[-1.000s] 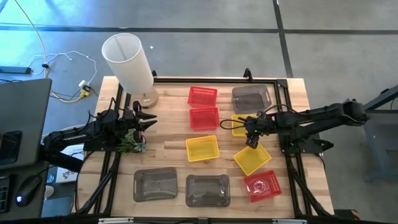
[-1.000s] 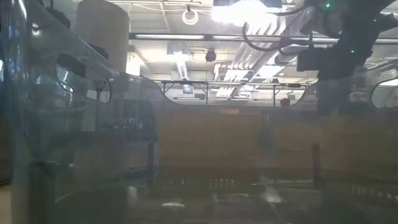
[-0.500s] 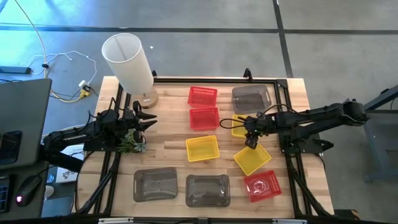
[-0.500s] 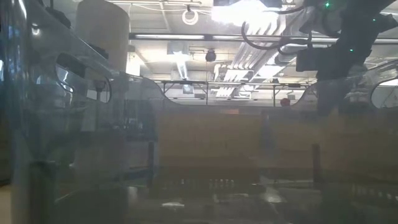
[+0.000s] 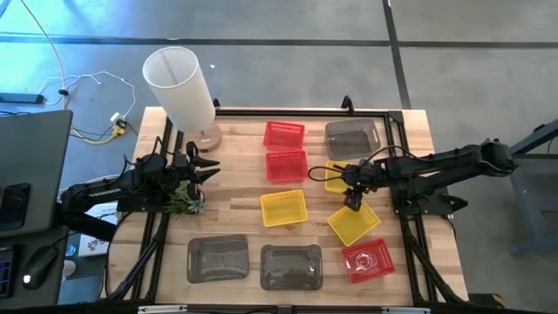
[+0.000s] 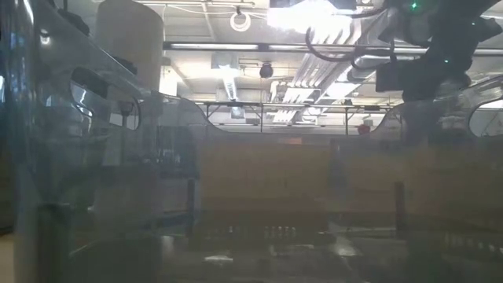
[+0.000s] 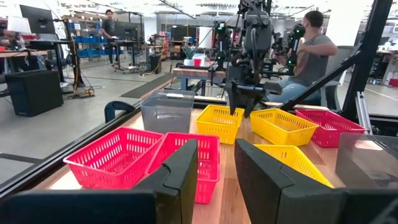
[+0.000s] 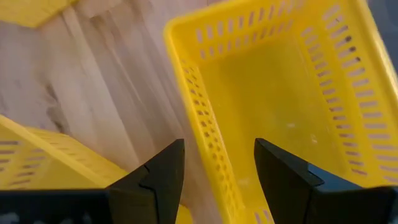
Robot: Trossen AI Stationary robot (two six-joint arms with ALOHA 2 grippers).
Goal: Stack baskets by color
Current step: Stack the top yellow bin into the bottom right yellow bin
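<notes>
Overhead, high view: right gripper (image 5: 353, 201) hangs w/ jaws wide over yellow basket (image 5: 354, 223); left gripper (image 5: 206, 170) waits near lamp shade (image 5: 179, 85). Rt wrist view: jaws straddle basket's rim, not clamped. Lt wrist view: left jaws narrowly parted, empty; red baskets (image 7: 115, 157) on tabletop (image 7: 227, 199).

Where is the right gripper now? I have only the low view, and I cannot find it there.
Observer: The right gripper hangs over the rim of a yellow basket, right of the middle of the table.
Operator: Does it grip the basket?
Observer: No. Its wrist view shows the jaws open, with one wall of the basket between them.
Operator: And the left arm?
Observer: The left gripper waits open near the table's left edge and holds nothing.
</notes>
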